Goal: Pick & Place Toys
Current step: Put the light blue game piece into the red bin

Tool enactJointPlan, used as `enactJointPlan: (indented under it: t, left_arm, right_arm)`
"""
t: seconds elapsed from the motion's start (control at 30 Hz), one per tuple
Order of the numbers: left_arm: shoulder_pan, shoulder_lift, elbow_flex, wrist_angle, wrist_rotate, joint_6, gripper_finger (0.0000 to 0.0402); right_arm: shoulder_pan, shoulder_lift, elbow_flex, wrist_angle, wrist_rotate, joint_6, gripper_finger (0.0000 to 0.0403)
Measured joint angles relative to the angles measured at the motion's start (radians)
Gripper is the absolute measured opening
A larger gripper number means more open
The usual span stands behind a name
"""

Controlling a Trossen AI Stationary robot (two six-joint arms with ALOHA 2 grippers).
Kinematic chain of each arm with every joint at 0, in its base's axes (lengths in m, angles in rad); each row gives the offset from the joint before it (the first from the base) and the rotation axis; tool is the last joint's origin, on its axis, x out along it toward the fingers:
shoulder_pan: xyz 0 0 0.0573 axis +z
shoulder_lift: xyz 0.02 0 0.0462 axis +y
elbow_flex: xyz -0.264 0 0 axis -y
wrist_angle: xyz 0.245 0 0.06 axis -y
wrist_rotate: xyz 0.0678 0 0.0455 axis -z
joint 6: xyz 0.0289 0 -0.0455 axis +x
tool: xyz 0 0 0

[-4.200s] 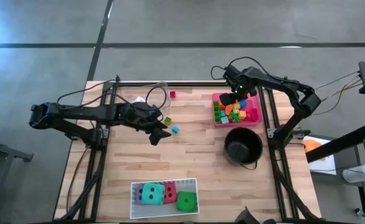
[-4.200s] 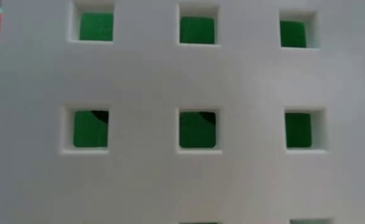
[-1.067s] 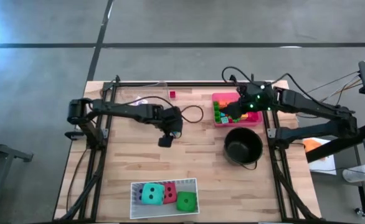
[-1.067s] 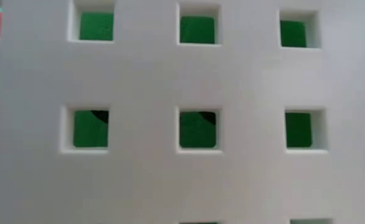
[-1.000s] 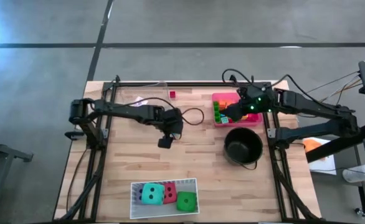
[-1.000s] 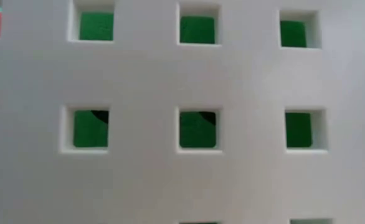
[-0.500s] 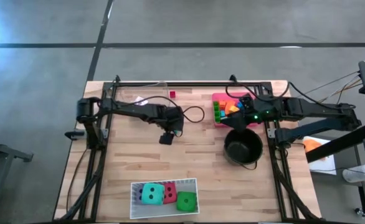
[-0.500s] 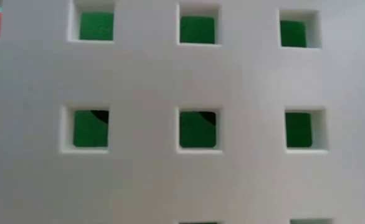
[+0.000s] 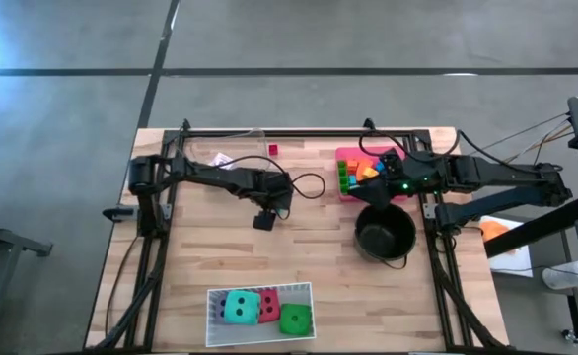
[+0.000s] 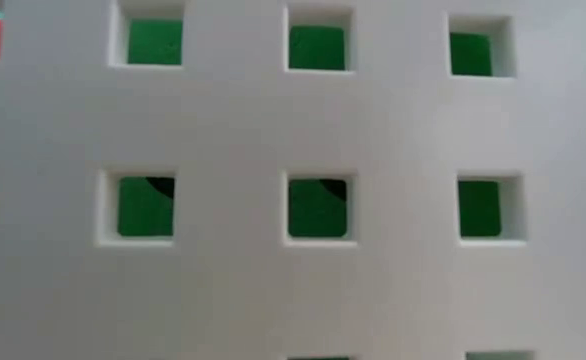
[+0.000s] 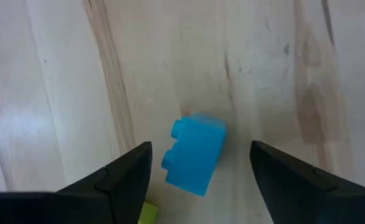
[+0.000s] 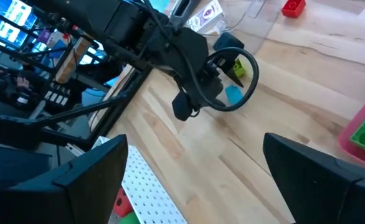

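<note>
1. Left wrist view is where the real action is seen: a blue block [image 11: 195, 154] lies flat on the bare wood, framed between the left gripper's [image 11: 201, 171] two fingers, which are spread wide with nothing pinched. It looks lined up that way so the fingers can be dropped on either side of the block. A scrap of yellow-green [image 11: 147, 213] is glimpsed by one finger, probably another block.
2. From the high view the same gripper [image 9: 263, 219] is placed mid-table, arm stretched out from the left side, but only a small bit of the block underneath can be made out there.
3. The right gripper [image 9: 376, 193] is parked between the pink tray [image 9: 342, 156] and the pot [image 9: 385, 233], fingers spread and empty as far as can be judged. Probably kept there because the tray's blocks [image 9: 360, 175] are its job.
4. Three dice, teal [image 9: 237, 308], red [image 9: 267, 305] and green [image 9: 294, 319], are already sat in the white tray [image 9: 259, 290] at the near edge. A lone red block [image 9: 272, 150] is left near the far rail.
5. Right wrist view gives what the top-down one doesn't: the left arm from the side, with the blue block [image 12: 233, 94] and a green one [image 12: 237, 68] just past its cable loop.
6. Low view is blocked by the tray wall [image 10: 223, 130]; only green and red are seen through its holes.
</note>
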State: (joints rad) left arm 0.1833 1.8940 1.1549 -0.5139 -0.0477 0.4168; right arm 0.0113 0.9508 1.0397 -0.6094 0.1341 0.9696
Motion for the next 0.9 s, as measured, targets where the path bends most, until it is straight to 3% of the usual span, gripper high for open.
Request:
enactJointPlan:
  t: [0.6, 0.9]
  left_arm:
    - [0.002, 0.002, -0.003, 0.034, 0.002, 0.006, 0.0107]
    - [0.002, -0.011, -0.006, -0.002, 0.018, -0.094, 0.0091]
  right_arm:
    - [0.000, 0.000, 0.000, 0.003, -0.001, 0.008, 0.0367]
    - [0.000, 0.000, 0.000, 0.028, -0.003, -0.010, 0.0367]
